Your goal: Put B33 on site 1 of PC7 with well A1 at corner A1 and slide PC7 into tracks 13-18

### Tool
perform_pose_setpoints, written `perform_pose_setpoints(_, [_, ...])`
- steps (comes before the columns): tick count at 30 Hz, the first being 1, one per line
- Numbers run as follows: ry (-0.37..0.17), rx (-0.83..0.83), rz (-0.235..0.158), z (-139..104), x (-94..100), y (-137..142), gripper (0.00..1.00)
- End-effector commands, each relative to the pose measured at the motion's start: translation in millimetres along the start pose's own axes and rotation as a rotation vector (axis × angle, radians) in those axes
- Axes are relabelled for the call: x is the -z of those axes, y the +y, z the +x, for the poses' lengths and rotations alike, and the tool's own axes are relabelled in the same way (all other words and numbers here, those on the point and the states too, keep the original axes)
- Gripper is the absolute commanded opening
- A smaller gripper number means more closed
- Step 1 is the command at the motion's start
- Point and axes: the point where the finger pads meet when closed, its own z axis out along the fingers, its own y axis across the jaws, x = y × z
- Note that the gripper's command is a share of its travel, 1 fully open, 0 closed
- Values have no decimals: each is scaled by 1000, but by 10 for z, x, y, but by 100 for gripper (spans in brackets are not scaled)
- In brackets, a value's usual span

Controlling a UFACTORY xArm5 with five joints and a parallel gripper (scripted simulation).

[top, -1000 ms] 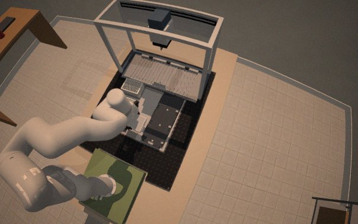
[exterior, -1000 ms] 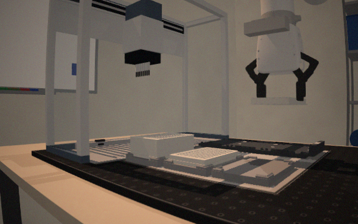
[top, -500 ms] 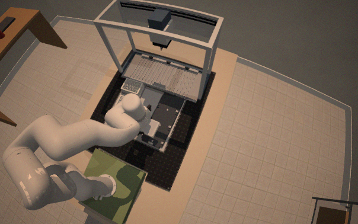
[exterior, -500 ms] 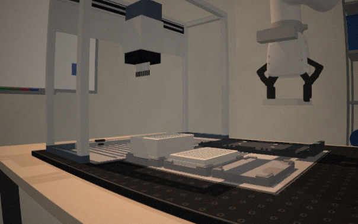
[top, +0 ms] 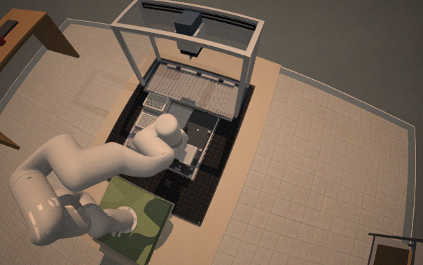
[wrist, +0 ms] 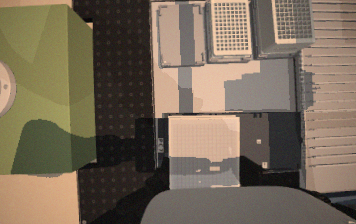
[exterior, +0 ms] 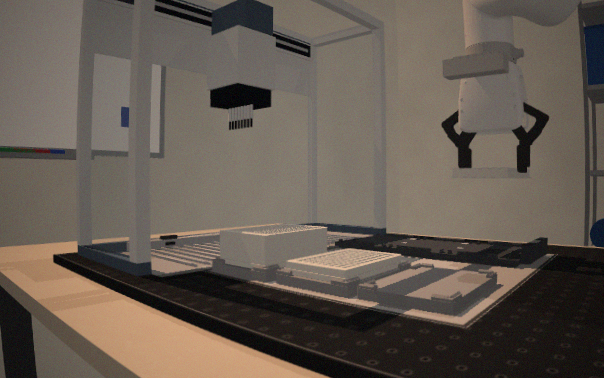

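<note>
My gripper [exterior: 494, 168] is shut on B33 [top: 190, 154] [exterior: 492, 173] [wrist: 204, 137], a pale flat plate held level, high above the deck. In the wrist view the plate overlaps the handle half of the dark carrier PC7 [top: 198, 134] [exterior: 425, 244] [wrist: 253, 146], which lies on the apron in front of the rails [top: 182, 85] [wrist: 331, 102]. Site 1 is hidden under the plate there. Nest S1 [exterior: 410, 299] [wrist: 169, 42] is empty. B38 [top: 146, 120] [exterior: 345, 262] [wrist: 231, 29] sits in S2 and B83 [top: 155, 102] [exterior: 272, 245] [wrist: 293, 22] in S3. Labels are unreadable. No lit lamp is discernible.
The instrument's frame [top: 245, 70] [exterior: 140, 150] stands over the rails, with a pipetting head [top: 188, 22] [exterior: 240, 60] hanging inside. The arm's base stands on a green block [top: 120, 191] [wrist: 37, 50] beside the black perforated deck [top: 190, 205] [exterior: 300, 335] [wrist: 117, 85].
</note>
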Motion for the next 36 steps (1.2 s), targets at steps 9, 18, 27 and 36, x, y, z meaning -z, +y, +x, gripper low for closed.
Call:
perform_pose_setpoints(9, [-1, 0, -4, -5, 13, 13, 0])
perform_pose_setpoints(18, [-1, 0, -4, -6, -37, 13, 0])
perform_pose_setpoints(27, [-1, 0, -4, -6, -187, 13, 0])
perform_pose_setpoints(36, [-1, 0, -4, -6, -304, 14, 0])
